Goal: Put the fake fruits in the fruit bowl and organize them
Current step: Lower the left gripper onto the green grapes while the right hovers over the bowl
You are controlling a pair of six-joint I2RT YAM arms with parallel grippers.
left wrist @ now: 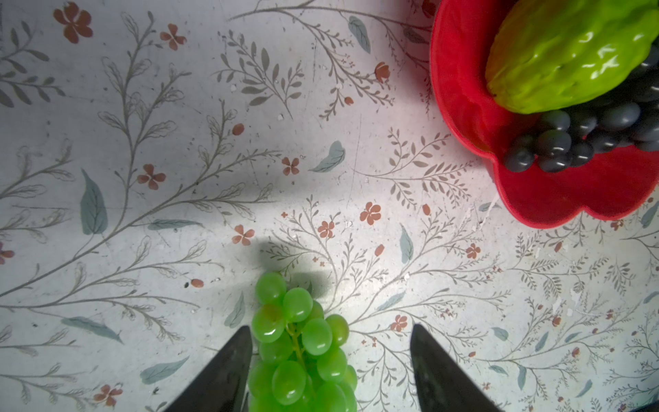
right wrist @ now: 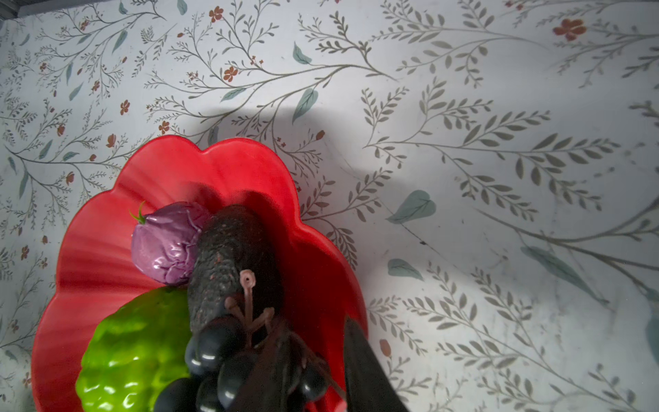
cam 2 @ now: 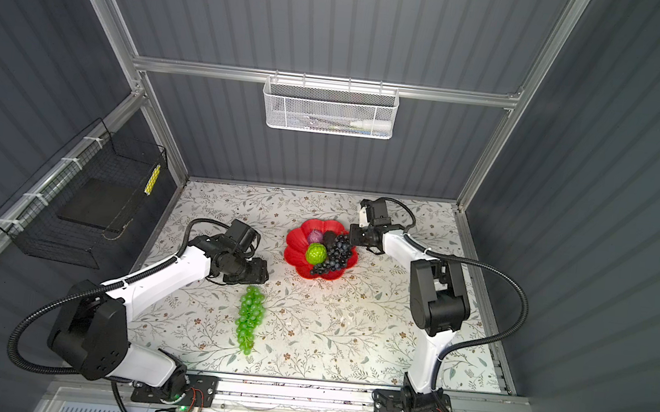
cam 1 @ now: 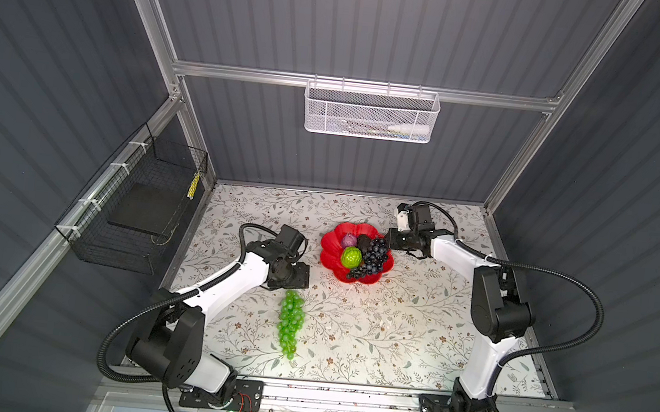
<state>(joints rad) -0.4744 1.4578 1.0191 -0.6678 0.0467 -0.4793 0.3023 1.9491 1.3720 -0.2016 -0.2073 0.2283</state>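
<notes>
Four of the five fake fruits lie in the fruit bowl in both top views: the small purple round fruit, the avocado, the green bumpy ball and the dark grape bunch, which curves along the bowl's right side. The green grape bunch lies alone on the flowered table, well apart from the bowl and just in front of the left arm's wrist.

The top views hide the fingers of both arms; only the wrist views show them. In the left wrist view the left gripper is spread wide over the tip of the green bunch, with the grapes close beside one finger and a clear gap to the other; it holds nothing. In the right wrist view the right gripper hangs over the stem end of the dark bunch, its fingers blurred and set fairly close together, with a grape between them. Whether they grip the bunch I cannot tell.
</notes>
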